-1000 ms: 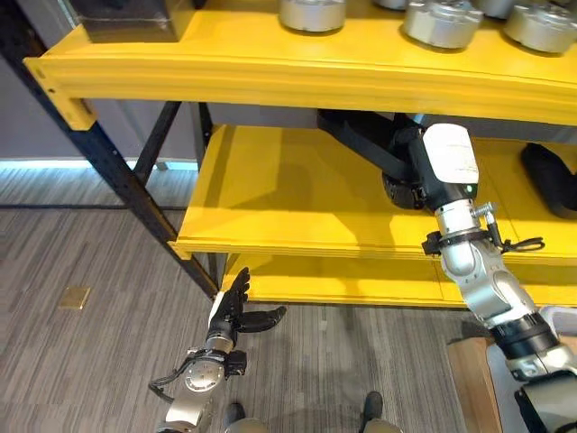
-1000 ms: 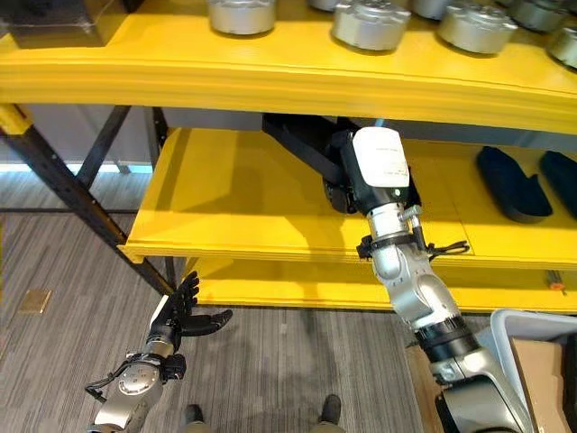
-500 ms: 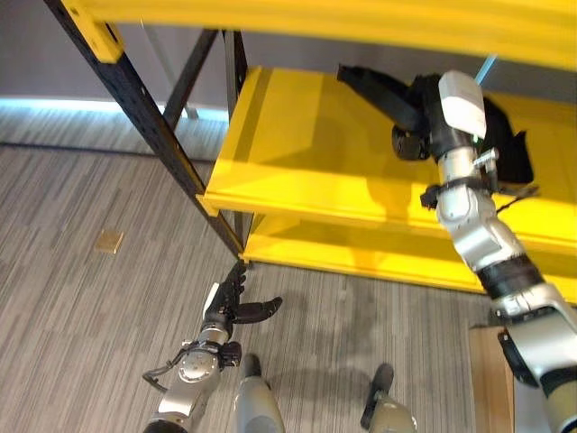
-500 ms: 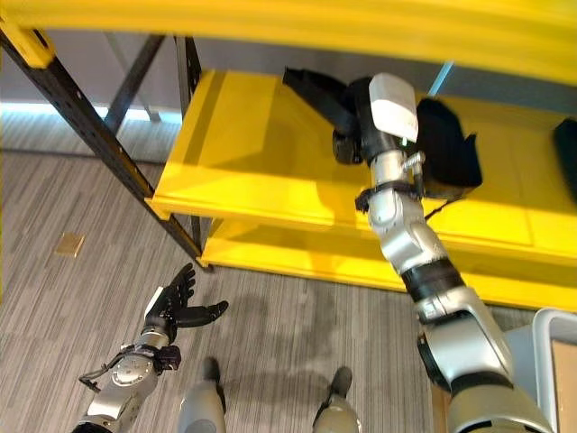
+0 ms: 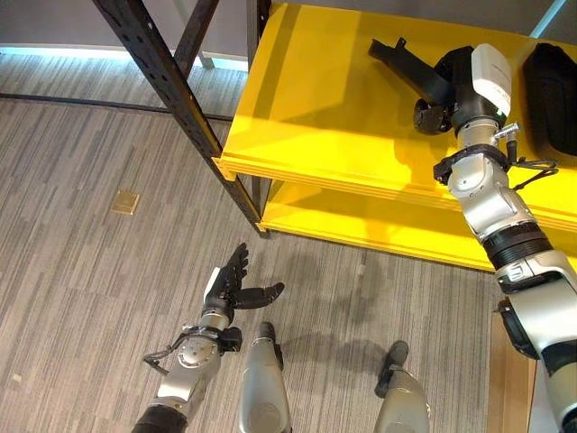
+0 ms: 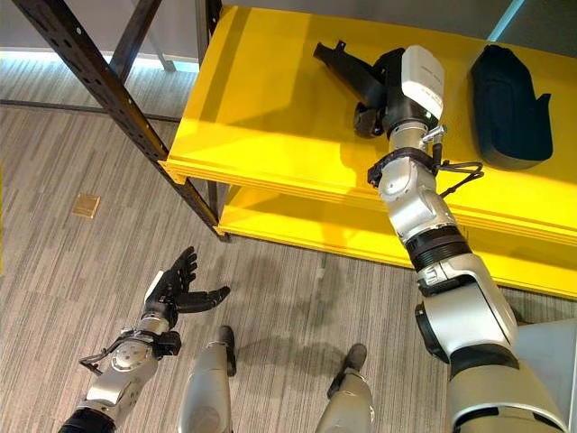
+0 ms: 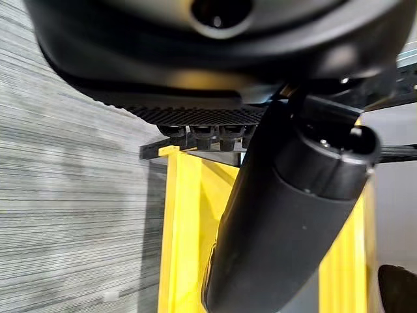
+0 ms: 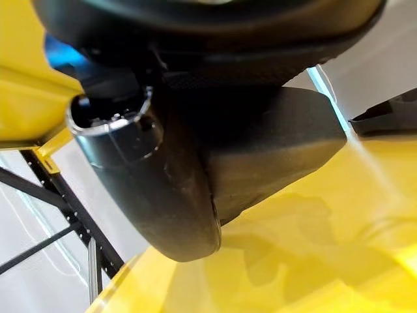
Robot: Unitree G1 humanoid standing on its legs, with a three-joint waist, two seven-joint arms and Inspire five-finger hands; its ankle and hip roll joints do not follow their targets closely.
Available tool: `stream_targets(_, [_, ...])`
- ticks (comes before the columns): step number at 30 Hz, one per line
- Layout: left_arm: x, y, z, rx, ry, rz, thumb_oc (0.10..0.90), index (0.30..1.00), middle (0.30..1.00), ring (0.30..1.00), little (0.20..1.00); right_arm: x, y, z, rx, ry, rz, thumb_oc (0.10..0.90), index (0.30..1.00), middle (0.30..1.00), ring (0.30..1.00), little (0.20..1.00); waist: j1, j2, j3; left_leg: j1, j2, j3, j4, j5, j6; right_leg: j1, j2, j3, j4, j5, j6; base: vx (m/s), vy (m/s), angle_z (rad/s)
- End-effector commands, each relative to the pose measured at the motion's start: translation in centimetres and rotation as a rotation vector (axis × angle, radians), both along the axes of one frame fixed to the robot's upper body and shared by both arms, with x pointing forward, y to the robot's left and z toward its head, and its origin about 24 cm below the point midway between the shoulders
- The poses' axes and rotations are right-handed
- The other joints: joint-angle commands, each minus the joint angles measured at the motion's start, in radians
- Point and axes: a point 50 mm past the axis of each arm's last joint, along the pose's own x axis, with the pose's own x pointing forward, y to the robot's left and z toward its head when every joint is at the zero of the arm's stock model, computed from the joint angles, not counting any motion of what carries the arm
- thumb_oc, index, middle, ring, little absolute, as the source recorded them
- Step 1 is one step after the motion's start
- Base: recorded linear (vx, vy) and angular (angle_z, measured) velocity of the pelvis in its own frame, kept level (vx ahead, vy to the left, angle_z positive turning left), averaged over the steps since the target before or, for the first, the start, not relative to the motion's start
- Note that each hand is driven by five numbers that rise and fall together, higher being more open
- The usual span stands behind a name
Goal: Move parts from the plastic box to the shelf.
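While gripped by the right hand [image 6: 389, 86], the black part [image 6: 353, 70] is above the shelf [image 6: 270, 108].

floor [image 5: 81, 271]: grey striped carpet
brass plate [image 5: 125, 201]: small, set in floor, left of rack
rack post [image 5: 171, 86]: black, perforated, diagonal

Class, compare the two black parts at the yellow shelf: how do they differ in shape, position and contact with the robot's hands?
The long black part is narrow and arm-like, held at a slant; the rounded black part is broad and pouch-like. The long one is in the right hand, whose fingers are hidden; the rounded one lies apart, untouched. The long part is nearer the shelf's middle, the rounded one further right. Both are black but only the rounded one rests on the shelf.
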Motion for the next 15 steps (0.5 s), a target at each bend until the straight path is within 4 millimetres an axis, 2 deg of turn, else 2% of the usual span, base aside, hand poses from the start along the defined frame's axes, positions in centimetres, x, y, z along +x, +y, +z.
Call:
stream_targets(1, [0.49, -0.05, 3.63, -0.004, -0.197, -0.04, 0.9, 1.0, 1.0, 1.0, 1.0, -2.02, 2.06, 9.34, 0.107, -0.391, 0.083, 0.4, 0.3, 0.3, 0.3, 0.3, 0.007, -0.018, -0.082, -0.031, -0.001, -0.008, 0.003, 0.054, 0.002, 0.062, -0.035, 0.04, 0.184, -0.134, 0.013, 0.03, 0.002, 0.1])
stream_targets(15, [0.65, 0.05, 3.76, -0.004, -0.2, -0.029, 0.9, 1.0, 1.0, 1.0, 1.0, -2.26, 1.76, 9.95, 0.151, -0.445, 0.044, 0.4, 0.3, 0.3, 0.3, 0.3, 0.012, -0.015, -0.079, -0.064, -0.026, -0.025, 0.031, 0.041, 0.008, 0.063, -0.048, 0.027, 0.194, -0.135, 0.013, 0.02, 0.005, 0.06])
